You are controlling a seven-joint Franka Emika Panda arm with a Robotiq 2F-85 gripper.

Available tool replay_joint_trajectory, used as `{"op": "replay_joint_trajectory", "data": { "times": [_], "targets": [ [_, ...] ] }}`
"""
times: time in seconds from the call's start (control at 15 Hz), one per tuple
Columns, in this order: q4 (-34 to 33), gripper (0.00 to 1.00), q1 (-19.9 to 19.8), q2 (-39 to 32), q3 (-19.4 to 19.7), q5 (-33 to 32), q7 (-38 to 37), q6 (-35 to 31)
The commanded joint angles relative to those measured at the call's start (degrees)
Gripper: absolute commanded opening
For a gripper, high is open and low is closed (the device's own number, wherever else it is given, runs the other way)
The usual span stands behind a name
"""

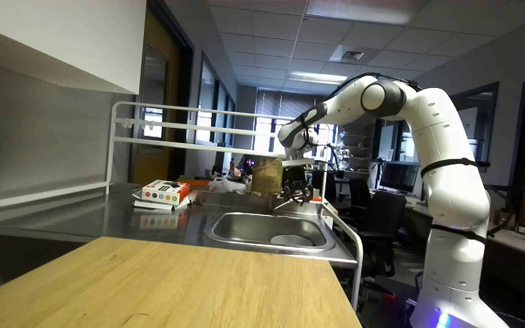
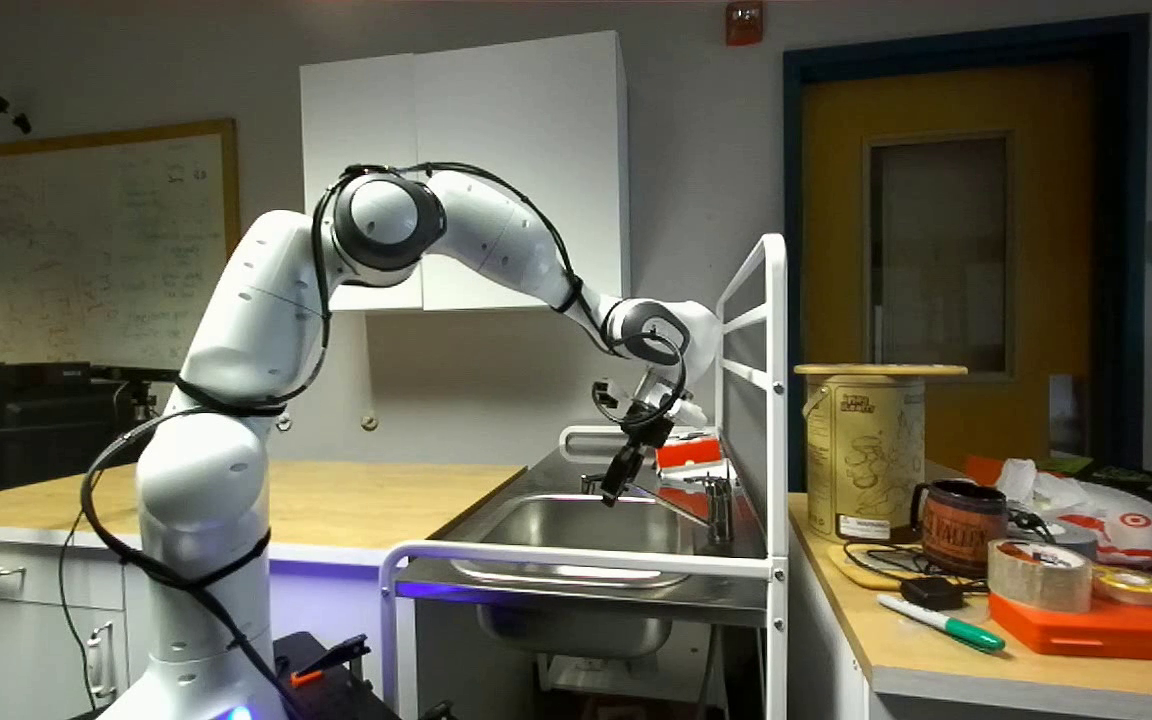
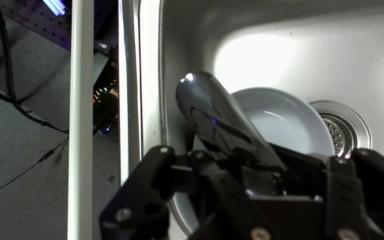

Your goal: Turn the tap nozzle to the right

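Note:
The tap nozzle (image 3: 212,103) is a shiny metal tube. It slants across the wrist view, its free end toward the upper left over the steel sink (image 3: 312,26). In an exterior view the nozzle (image 2: 676,503) runs from the faucet body (image 2: 720,512) to my gripper (image 2: 620,476). It is a thin pale line below the gripper (image 1: 297,193) in an exterior view (image 1: 282,206). In the wrist view my black gripper (image 3: 258,155) has its fingers on either side of the nozzle. The nozzle hides the fingertips, so I cannot tell whether they grip it.
A pale plate (image 3: 275,116) lies in the sink by the drain (image 3: 337,130). A white rail (image 3: 81,133) runs along one side. White rack rails (image 2: 774,440) stand beside the faucet. A red-and-white box (image 1: 164,192) is on the steel counter. A wooden worktop (image 1: 189,282) adjoins it.

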State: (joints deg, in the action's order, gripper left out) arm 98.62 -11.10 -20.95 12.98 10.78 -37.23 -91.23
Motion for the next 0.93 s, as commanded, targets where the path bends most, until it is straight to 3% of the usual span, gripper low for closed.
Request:
{"op": "replay_joint_trajectory", "data": {
  "times": [0.0,0.53,0.87],
  "targets": [
    [-0.9,0.41,-0.3,-0.3,0.6,-0.3,0.5,1.4],
    [-1.4,1.00,0.2,2.0,0.5,-0.6,0.5,2.0],
    [-2.0,1.00,0.3,3.8,0.3,-0.9,0.9,2.8]
  ]
}}
